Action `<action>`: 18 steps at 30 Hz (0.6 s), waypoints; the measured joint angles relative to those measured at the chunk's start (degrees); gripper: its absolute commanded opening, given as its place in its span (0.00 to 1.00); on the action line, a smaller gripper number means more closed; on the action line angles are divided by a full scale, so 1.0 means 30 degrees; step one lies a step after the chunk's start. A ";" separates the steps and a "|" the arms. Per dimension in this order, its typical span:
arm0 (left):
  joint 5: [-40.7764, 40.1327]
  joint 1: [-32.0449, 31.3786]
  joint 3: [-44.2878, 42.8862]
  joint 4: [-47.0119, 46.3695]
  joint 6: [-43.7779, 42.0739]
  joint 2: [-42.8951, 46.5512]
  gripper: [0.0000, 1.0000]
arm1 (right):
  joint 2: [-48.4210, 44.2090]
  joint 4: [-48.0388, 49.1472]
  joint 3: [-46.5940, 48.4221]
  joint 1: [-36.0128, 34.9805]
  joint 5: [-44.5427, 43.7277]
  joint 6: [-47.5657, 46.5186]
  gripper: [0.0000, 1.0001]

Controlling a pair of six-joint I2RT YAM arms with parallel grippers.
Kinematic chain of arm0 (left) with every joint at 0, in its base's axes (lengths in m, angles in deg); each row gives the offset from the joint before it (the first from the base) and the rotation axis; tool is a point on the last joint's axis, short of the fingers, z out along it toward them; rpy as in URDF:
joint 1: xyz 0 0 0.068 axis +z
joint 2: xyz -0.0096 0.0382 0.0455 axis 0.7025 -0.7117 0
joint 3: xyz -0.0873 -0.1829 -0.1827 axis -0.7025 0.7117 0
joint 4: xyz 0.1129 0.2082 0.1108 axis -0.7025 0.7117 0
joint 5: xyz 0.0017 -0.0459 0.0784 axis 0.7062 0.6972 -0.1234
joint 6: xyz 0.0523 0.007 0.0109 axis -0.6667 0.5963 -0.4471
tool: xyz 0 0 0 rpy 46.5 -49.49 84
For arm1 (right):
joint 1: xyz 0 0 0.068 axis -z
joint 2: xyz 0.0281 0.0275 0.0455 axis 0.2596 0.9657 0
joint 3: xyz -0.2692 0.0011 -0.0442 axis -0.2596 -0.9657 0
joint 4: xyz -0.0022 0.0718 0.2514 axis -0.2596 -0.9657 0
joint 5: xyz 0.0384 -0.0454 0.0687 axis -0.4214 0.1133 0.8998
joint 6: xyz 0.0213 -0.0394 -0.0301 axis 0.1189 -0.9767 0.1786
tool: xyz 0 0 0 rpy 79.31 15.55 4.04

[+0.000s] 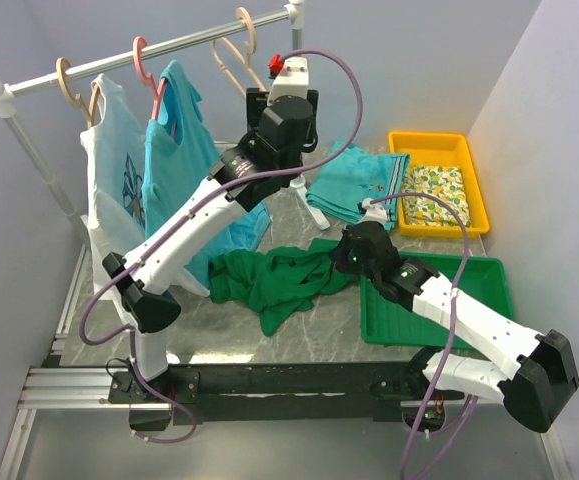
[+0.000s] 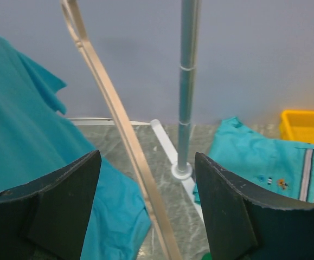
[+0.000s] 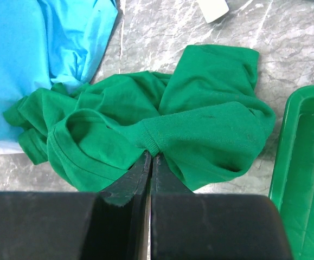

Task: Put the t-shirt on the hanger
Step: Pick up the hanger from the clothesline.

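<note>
The left pincer [image 2: 147,157] gapes around the hanger [image 2: 113,103], the right pincer [image 3: 150,157] pinches the t-shirt [image 3: 211,119]
T-shirt lies bunched mid-frame on the counter [image 3: 200,32]; I'd close squarely on the hanger's arm before unhooking it from the rail [image 1: 189,38] at upper centre

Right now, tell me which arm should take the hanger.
Left: the left pincer stands open around the hanger, while the right pincer is shut on the t-shirt.
</note>
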 measured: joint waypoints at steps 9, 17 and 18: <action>-0.0918 0.0087 0.0321 0.0044 -0.0481 -0.0029 0.47 | 0.0000 0.0007 0.0000 0.0000 0.0007 0.0146 0.00; -0.0903 0.0393 0.1996 0.0758 0.0087 0.0168 0.35 | -0.0022 0.0007 0.0000 0.0000 0.0138 0.0284 0.00; -0.0911 0.0415 0.2084 0.0838 0.0124 0.0197 0.31 | -0.0022 0.0015 0.0000 0.0000 0.0146 0.0284 0.00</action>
